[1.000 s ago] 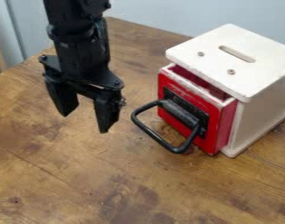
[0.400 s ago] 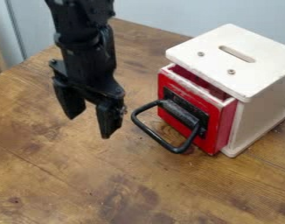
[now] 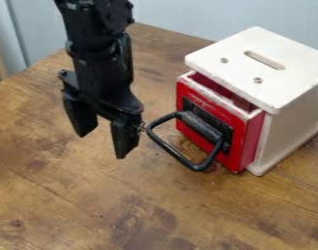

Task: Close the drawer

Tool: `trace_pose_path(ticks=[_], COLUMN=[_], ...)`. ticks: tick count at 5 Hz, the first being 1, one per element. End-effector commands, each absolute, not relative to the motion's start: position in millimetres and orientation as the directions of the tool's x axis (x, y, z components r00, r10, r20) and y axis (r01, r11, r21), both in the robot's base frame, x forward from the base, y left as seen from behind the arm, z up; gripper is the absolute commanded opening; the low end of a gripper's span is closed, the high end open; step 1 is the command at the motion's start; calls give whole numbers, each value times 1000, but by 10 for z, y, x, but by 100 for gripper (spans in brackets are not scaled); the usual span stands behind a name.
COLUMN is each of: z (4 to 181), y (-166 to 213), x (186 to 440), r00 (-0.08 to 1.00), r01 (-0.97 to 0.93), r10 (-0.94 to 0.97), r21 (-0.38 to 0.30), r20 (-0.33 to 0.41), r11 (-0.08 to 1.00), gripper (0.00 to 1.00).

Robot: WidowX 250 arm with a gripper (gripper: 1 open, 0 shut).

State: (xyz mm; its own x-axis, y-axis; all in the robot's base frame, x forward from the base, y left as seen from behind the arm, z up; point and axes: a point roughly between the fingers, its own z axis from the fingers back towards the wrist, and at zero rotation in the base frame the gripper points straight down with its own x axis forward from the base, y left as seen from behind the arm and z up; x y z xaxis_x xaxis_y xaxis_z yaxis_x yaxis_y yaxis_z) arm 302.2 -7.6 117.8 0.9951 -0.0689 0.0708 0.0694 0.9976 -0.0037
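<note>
The drawer [image 3: 214, 125] has a red front and a large black loop handle [image 3: 185, 140]; it stands pulled partway out of a pale wooden box [image 3: 272, 83] at the right. My black gripper [image 3: 103, 128] hangs just left of the handle, fingers pointing down over the table, open with nothing between them. One fingertip [image 3: 125, 139] sits close to the handle's left end; whether it touches is unclear.
The box top carries a slot and small holes. The worn wooden table [image 3: 70, 210] stretches around the box. A grey wall rises behind, and the table's far left edge lies near a pale panel [image 3: 3, 39].
The gripper has drifted a little to the right and slightly down, toward the loop handle. The drawer and box have stayed put.
</note>
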Motion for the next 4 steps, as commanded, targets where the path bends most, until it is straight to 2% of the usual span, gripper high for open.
trace_pose_path(ticks=[1,2,3,4], z=[1462,1327,1283,1207], y=[-124,-137,-274,-515], x=[3074,3106,3151,3337], r00=[985,984,990,986], r01=[43,-9,22,66], r10=[-44,8,-22,-65], r21=[9,4,3,0], r20=[168,179,139,156], r11=[999,1000,1000,998], gripper=[100,100,100,100])
